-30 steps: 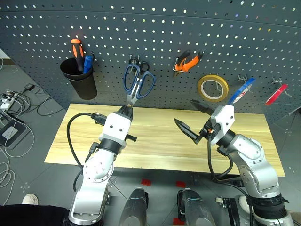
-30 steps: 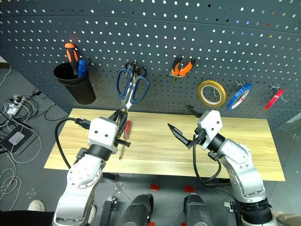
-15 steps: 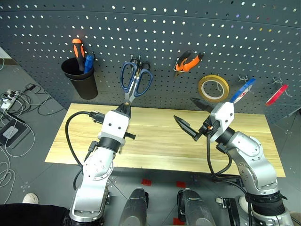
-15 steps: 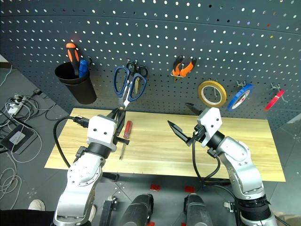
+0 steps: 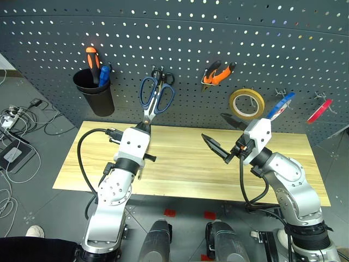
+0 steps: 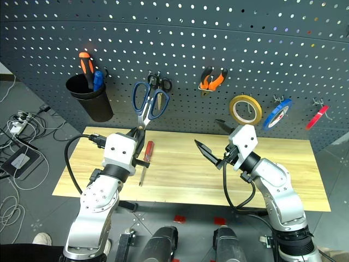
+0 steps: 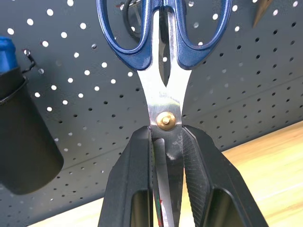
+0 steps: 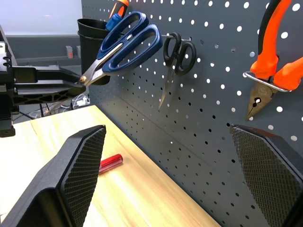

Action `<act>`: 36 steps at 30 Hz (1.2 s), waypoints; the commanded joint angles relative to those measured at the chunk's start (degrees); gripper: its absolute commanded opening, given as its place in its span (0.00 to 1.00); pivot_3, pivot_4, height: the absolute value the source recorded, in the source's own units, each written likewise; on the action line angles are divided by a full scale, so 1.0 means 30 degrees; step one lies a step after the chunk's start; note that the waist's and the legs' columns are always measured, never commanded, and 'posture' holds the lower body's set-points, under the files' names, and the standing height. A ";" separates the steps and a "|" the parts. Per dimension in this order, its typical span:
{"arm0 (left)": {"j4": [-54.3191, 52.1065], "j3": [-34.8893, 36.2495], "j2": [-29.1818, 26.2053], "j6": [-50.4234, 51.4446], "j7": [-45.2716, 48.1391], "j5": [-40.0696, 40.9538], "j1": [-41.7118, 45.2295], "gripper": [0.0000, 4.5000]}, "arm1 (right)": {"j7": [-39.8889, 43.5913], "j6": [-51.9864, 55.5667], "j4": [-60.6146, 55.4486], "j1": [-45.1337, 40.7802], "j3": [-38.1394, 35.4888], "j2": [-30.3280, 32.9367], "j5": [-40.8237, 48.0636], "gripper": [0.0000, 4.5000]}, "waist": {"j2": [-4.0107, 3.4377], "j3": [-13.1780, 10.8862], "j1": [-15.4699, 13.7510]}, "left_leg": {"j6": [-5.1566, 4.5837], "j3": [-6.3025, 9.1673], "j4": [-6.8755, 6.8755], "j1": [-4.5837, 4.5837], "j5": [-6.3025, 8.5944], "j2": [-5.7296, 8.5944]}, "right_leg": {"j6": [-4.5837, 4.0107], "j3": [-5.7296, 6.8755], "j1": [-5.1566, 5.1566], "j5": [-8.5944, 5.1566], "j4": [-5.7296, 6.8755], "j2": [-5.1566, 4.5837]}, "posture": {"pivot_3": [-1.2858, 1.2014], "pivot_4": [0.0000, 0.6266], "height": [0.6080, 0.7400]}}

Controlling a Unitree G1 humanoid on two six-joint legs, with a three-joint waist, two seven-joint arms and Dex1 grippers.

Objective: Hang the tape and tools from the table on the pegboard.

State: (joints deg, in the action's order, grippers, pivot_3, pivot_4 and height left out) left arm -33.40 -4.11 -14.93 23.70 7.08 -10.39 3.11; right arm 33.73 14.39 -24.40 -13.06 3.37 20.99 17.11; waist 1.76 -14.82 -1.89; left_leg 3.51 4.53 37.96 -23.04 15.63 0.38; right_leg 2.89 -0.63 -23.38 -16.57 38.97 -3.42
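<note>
A: What has the left gripper point(image 7: 165, 156) got?

B: The large scissors point(image 6: 147, 105) — its 2 black fingers point(image 7: 135, 179) are clamped on the blades just below the brass pivot. The blue loops point up at the pegboard point(image 5: 218, 38), close beside the small dark scissors point(image 6: 159, 82) that hang on a hook there. From the right wrist view the big pair stands tilted out from the board; I cannot tell whether a loop is over a hook.

A: And the right gripper point(image 5: 224, 137)?

B: Spread wide with nothing between its fingers, held above the table point(image 5: 180, 164) in front of the board, below the pliers point(image 5: 216, 72).

A: So the pliers are up?

B: Yes, the orange-and-black handles hang from a metal hook. To their right hang the yellow roll point(image 5: 246, 102), the blue roll point(image 5: 279, 105) and, farthest right, the red tape point(image 5: 320, 109).

A: Anything on the wood?

B: 1 tool — the red-handle screwdriver point(image 6: 145, 155) lies flat on the table just beside the left arm, handle toward the board.

A: And at the far left?

B: A black cup point(image 5: 94, 90) on the board with 2 screwdrivers standing in it, 1 orange-and-black point(image 5: 91, 57) and 1 blue point(image 5: 102, 75)
</note>
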 commanded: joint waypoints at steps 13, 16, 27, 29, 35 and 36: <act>-0.0590 0.0218 0.0054 0.0271 0.0097 -0.0124 0.0022 0.89 | 0.0088 0.0104 -0.0576 -0.0158 -0.0266 0.0088 0.0534 1.00 | -0.0002 0.0081 -0.0002 | -0.0003 0.0000 0.0000 0.0005 0.0002 0.0000 | 0.0000 -0.0001 0.0004 0.0000 0.0001 0.0002 | 0.59 0.32 1.00; -0.0667 0.0223 0.0005 0.0276 0.0117 -0.0160 -0.0163 0.99 | 0.0115 0.0222 -0.0709 -0.0074 -0.0246 0.0123 0.0560 1.00 | -0.0002 0.0081 -0.0001 | -0.0005 0.0002 0.0001 0.0007 0.0003 0.0000 | 0.0000 -0.0002 0.0006 0.0000 0.0001 0.0002 | 0.59 0.33 1.00; 0.0055 0.1042 0.0100 0.1742 -0.0222 -0.0160 -0.1085 0.99 | 0.1018 0.0539 -0.0871 0.0297 0.0277 0.0825 0.0656 1.00 | 0.0000 0.0077 0.0021 | -0.0096 0.0018 0.0000 0.0026 0.0054 -0.0009 | -0.0001 -0.0019 0.0022 -0.0001 0.0001 0.0009 | 0.58 0.42 1.00; 0.0683 0.1430 0.0221 0.2407 -0.0346 -0.0033 -0.1210 0.99 | 0.1208 0.0750 -0.0511 0.0197 0.0886 0.0942 0.0310 1.00 | 0.0001 0.0071 0.0023 | -0.0116 0.0024 0.0000 0.0031 0.0065 -0.0010 | -0.0001 -0.0018 0.0024 -0.0001 0.0001 0.0016 | 0.58 0.44 1.00; 0.3213 0.2995 0.0963 0.5035 -0.0315 0.1096 0.0014 0.99 | 0.0723 0.1878 -0.0346 -0.0254 0.2568 0.0500 -0.0451 1.00 | 0.0010 -0.0118 0.0031 | -0.0156 0.0037 0.0014 0.0055 0.0088 -0.0010 | -0.0002 -0.0023 0.0055 -0.0002 0.0001 0.0025 | 0.58 0.54 1.00; 0.3532 0.3183 0.1048 0.5434 -0.0262 0.1286 0.0335 0.99 | 0.0649 0.2066 -0.0466 -0.0303 0.2750 0.0433 -0.0497 1.00 | 0.0007 -0.0185 0.0031 | -0.0158 0.0042 0.0022 0.0054 0.0089 -0.0013 | -0.0003 -0.0015 0.0054 -0.0002 0.0010 0.0027 | 0.58 0.56 1.00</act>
State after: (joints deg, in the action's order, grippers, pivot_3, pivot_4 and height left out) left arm -22.82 4.06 -12.01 38.43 6.44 -7.59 3.25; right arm 36.11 20.07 -23.87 -13.18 10.91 22.58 16.18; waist 1.78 -15.37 -1.79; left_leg 3.04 4.66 38.05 -22.89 15.90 0.34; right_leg 2.88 -0.66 -23.21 -16.57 39.03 -3.31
